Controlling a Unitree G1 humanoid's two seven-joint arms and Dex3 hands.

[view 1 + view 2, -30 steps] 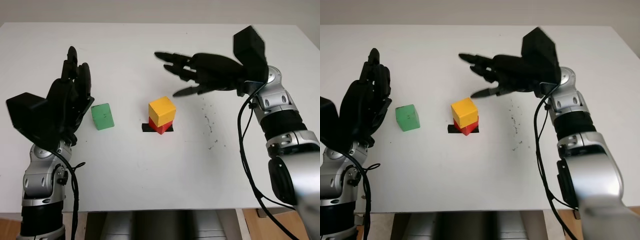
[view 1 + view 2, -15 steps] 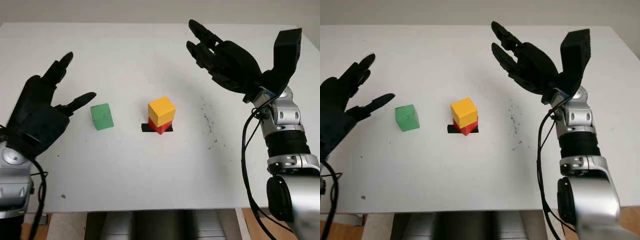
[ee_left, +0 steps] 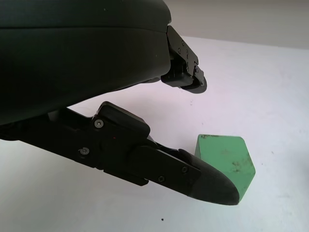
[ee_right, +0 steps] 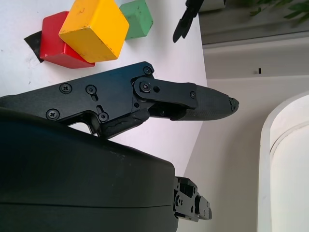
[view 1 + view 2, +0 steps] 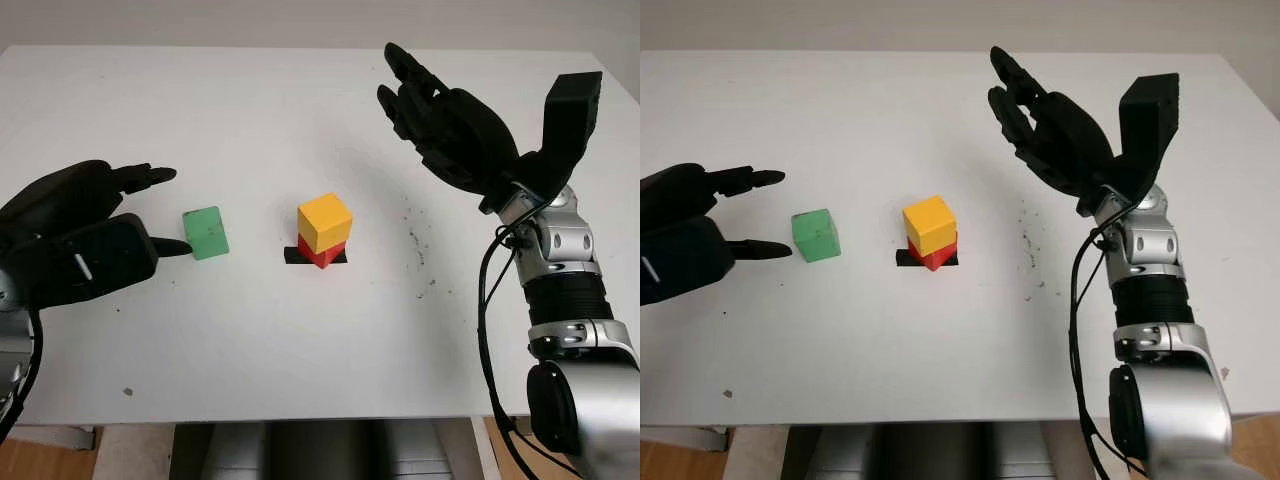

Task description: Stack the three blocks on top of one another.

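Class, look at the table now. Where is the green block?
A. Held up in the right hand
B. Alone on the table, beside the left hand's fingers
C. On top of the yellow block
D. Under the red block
B. The green block stands alone on the table, next to the open left hand, apart from the yellow block on the red block.

One block (image 5: 324, 222) sat on another (image 5: 322, 253) at the centre of the table (image 5: 300, 340). A third block (image 5: 205, 232) lay to their left, just right of the left hand (image 5: 85, 245). The right hand (image 5: 455, 135) hung open behind and right of the stack.
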